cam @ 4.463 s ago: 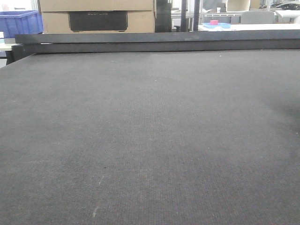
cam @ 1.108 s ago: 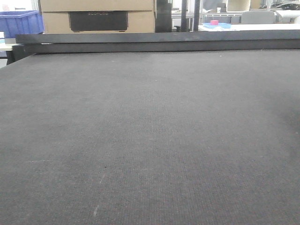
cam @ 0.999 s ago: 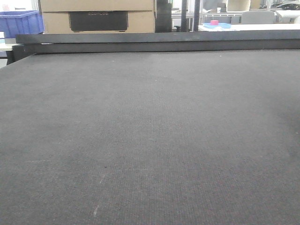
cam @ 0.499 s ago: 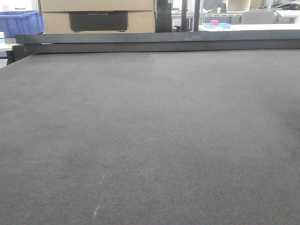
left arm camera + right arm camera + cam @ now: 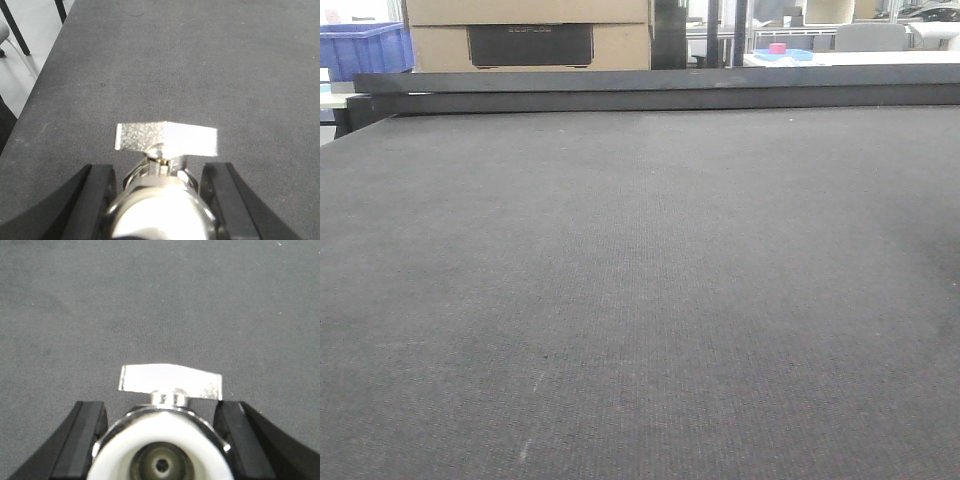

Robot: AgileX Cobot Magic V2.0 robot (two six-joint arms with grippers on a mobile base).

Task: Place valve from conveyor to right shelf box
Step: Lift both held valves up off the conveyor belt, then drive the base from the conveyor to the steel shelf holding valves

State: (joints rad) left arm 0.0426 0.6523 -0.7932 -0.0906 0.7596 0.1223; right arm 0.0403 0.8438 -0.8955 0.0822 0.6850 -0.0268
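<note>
Left wrist-mounted view: left gripper (image 5: 160, 172) clamped on shiny metal valve with flat wing handle (image 5: 166, 139) over dark grey woven conveyor belt (image 5: 200, 60) | right gripper (image 5: 162, 412) grips second metal valve with white-ringed port (image 5: 170, 382) | likely heavy, rigid, slick | hold round body, not handle

Soft even light; glare whitens the blurred valve (image 5: 164, 427).

the conveyor (image 5: 640, 280), a wide dark grey woven belt, ends at a black rail (image 5: 660, 90); faint pale flecks (image 5: 532, 385), perhaps lint, lie on it.
</note>
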